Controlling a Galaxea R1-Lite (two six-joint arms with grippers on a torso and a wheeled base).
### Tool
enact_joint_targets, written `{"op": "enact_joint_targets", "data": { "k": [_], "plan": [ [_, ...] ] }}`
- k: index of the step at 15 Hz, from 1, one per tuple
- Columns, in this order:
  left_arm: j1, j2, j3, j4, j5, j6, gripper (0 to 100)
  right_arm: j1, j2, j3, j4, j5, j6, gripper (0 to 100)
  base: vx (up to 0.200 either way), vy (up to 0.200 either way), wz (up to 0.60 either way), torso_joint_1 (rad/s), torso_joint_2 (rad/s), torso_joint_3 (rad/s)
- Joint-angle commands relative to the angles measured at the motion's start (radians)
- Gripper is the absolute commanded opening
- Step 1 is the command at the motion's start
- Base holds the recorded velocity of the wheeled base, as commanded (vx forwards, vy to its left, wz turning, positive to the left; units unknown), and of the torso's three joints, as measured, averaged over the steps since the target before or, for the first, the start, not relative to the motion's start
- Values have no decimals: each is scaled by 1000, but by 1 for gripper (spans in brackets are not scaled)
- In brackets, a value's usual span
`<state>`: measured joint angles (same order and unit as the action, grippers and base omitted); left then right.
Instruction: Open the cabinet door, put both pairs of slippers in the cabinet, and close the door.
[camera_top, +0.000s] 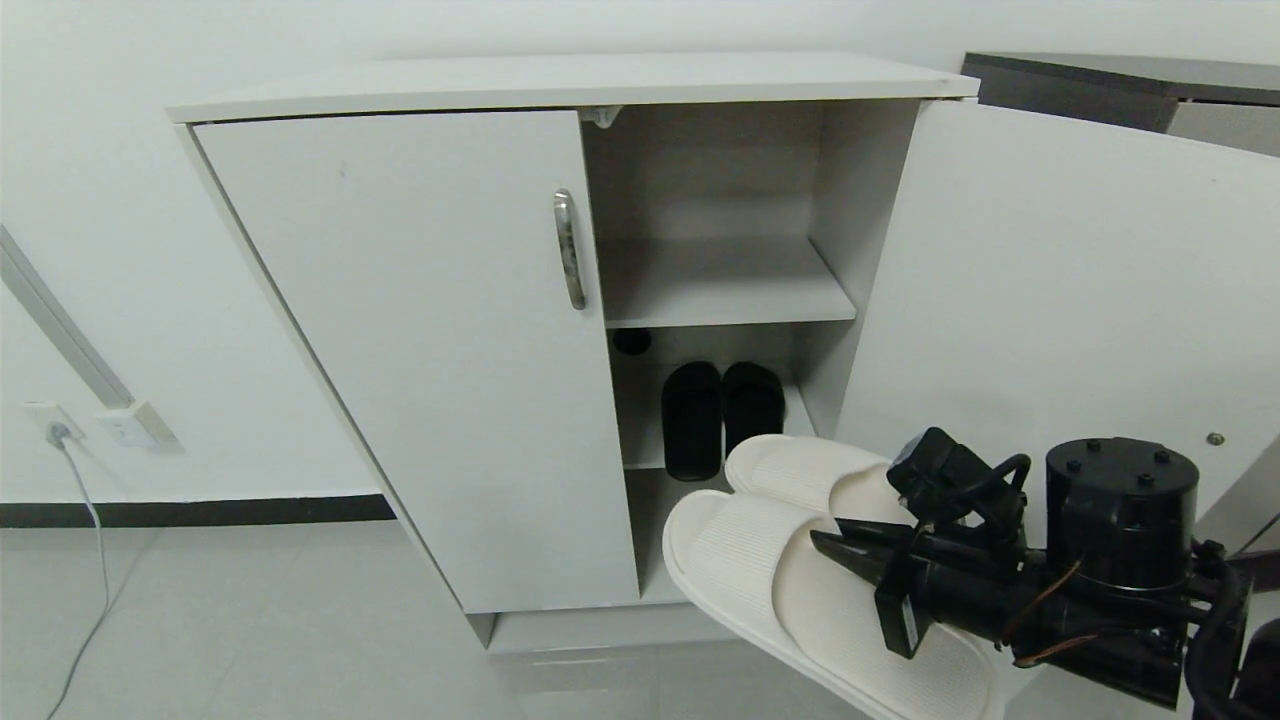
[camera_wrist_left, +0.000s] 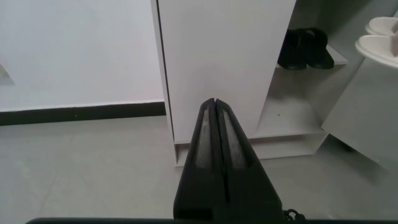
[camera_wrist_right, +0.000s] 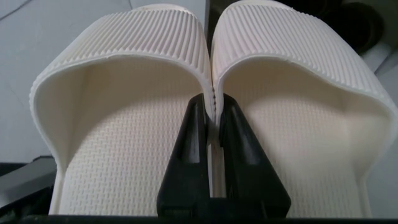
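right gripper closed on the white slippers, its two fingers pinching the touching inner side walls of the pair together; the pair hangs in the air before the open half of the cabinet, toes toward it, just below and in front of the lower shelf. left gripper with fingers pressed together and nothing between them, held low and well back from the cabinet.

likely faults: the grip bears only on two soft walls, so a jolt could let one slipper slide out or let the pair splay and sag. the toes are near the front edge of the lower shelf and could catch on it if pushed straight in. the black slippers already lie side by side on that shelf, heels at its front edge, leaving only bare strips at its left and right edges; setting the white pair there would probably shove or overlap them. the upper shelf and the bottom compartment look free.

surroundings: the left door with its handle is shut, narrowing the way in. the right door stands open just beside the right arm, which might knock it. a wall socket with cable lies well apart.
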<state>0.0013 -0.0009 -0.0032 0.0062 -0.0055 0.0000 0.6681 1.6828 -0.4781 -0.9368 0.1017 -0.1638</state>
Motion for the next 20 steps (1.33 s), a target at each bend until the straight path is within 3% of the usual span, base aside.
{"op": "enact_joint_targets", "data": {
  "k": [1, 4, 7, 8, 11, 14, 20],
  "plan": [
    [0, 1, 0, 0, -1, 0, 0, 73, 75, -65, -5, -180, 29, 0, 0, 0, 0, 0, 0, 0],
    [0, 2, 0, 0, -1, 0, 0, 179, 209, -191, -51, -353, 135, 0, 0, 0, 0, 0, 0, 0],
    [0, 1, 0, 0, -1, 0, 0, 260, 342, -367, 4, -645, 257, 0, 0, 0, 0, 0, 0, 0],
    [0, 1, 0, 0, -1, 0, 0, 265, 367, -455, 89, -737, 310, 0, 0, 0, 0, 0, 0, 0],
    [0, 1, 0, 0, -1, 0, 0, 237, 365, -656, 357, -879, 428, 0, 0, 0, 0, 0, 0, 0],
    [0, 1, 0, 0, -1, 0, 0, 225, 356, -749, 394, -930, 409, 0, 0, 0, 0, 0, 0, 0],
    [0, 1, 0, 0, -1, 2, 0, 225, 278, -824, 391, -925, 291, 0, 0, 0, 0, 0, 0, 0]
  ]
}}
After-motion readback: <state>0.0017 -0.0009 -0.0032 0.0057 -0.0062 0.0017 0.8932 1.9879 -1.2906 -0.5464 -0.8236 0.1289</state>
